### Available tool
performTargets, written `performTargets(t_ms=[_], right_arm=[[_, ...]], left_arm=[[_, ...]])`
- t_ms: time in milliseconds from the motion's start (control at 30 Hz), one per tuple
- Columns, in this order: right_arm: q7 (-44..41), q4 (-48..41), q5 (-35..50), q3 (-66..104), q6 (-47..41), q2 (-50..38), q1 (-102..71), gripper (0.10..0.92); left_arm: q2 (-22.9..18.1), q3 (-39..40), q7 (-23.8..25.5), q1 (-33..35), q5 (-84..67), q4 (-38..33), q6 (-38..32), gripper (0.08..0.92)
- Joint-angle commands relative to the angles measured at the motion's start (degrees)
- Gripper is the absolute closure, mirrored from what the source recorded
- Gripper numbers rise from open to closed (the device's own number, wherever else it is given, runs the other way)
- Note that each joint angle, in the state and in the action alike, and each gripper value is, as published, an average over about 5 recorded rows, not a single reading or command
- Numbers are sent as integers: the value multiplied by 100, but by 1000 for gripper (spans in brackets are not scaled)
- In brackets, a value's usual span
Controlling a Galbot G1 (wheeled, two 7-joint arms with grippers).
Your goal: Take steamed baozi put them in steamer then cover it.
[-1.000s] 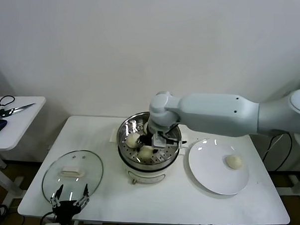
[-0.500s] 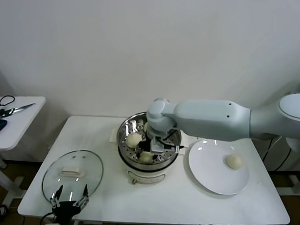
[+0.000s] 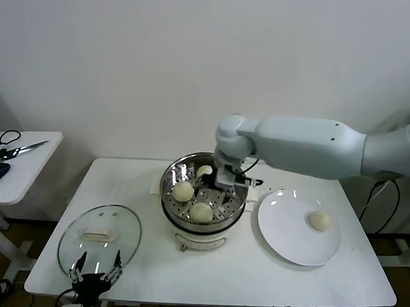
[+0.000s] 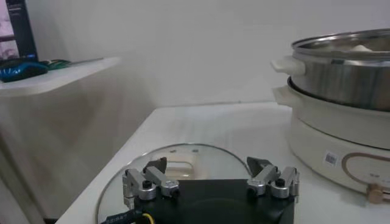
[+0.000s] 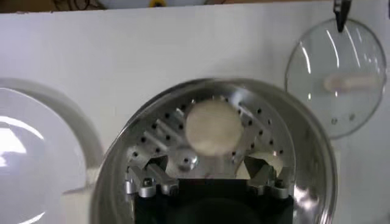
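Since release: right gripper point(image 3: 225, 183) jaws now apart, empty, raised over steamer point(image 3: 238, 208).
Baozi: three steamed baozi point(image 3: 201, 212) on tray; fourth on plate point(image 3: 283, 238).
Left gripper point(image 3: 95, 276): jaws apart, parked by lid point(image 3: 120, 224).
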Motion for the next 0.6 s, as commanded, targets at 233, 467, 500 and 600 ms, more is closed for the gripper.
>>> performTargets(t_ms=[233,467,500,600], right_arm=[[-958,-1231,2111,-987,-1702,-2020,977,203],[-743,-1201,1420,-136,-2394,-3130,-518,203],[-706,-1253,1236,80,-2422,-3202,-803,203],[-682,-1525,692,723,-2407,-3278,-1616,203]], left_arm=[[19,46,29,-71,6,-1,13,177],[38,40,44,-108,-7,2,26,177],[41,35,45,-102,-6,3,25,177],[42,24,46,-75,-1,5,17,177]])
